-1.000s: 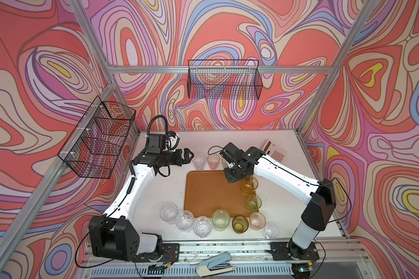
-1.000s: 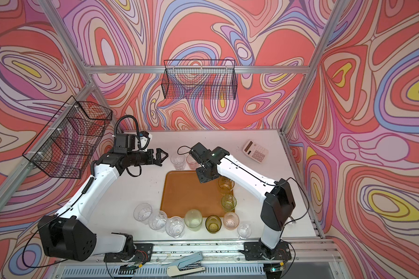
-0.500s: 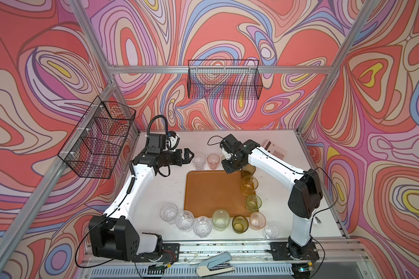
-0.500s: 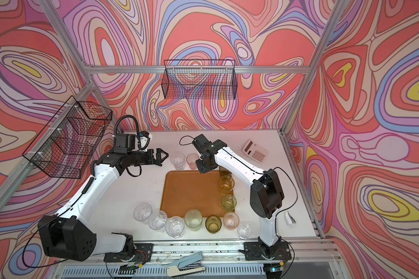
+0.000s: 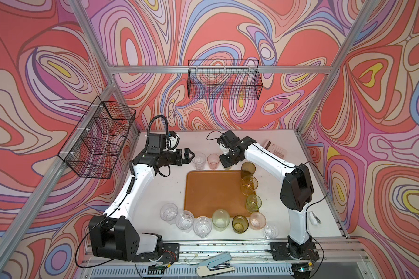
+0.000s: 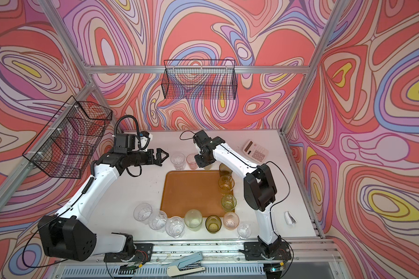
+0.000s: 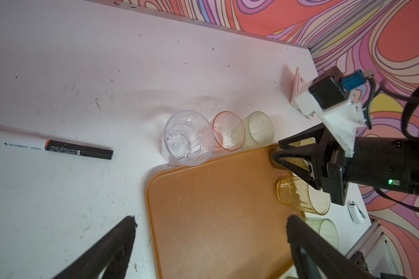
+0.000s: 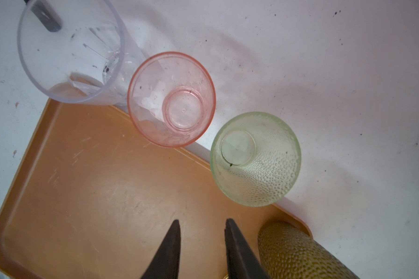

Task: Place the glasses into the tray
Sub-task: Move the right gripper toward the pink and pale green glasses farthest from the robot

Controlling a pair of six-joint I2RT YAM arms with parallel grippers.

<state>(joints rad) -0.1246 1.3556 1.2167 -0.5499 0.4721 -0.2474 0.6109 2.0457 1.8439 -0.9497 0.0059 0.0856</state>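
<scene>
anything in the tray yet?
Tray floor is bare. Olive-brown glass and amber glass stand at its right edge, covering the rim there; inside or outside cannot be told.

Glasses (image 5: 220, 218) line the orange tray (image 5: 211, 193); the left pincer (image 5: 190, 156) gapes nearby.

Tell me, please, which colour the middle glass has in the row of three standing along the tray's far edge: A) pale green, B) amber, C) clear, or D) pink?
D: the pink glass stands between the clear glass and the pale green glass, along the edge of the tray.
</scene>
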